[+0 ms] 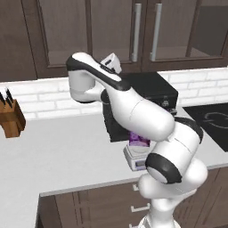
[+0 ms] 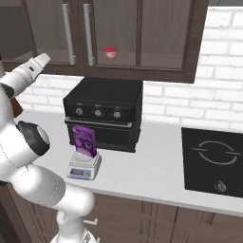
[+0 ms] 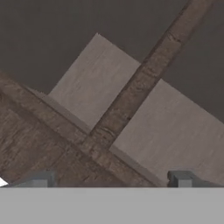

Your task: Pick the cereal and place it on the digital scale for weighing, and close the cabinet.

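— Where does the cereal stand?

— Upright on the digital scale, on the tabletop just in front of the black oven.

— And the arm?

— Raised close against the cabinet, whose doors look shut; the jaws stand wide, holding nothing. A red cup sits behind the glass, a knife block far left, a cooktop right.

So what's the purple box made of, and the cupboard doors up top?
The cereal looks like thin printed cardboard: flat sides, sharp edges, a cartoon picture on the front. The cabinet looks like dark brown wood with visible grain, its doors set with see-through glass panels; a red cup shows behind one. The handles look like brushed silver metal.
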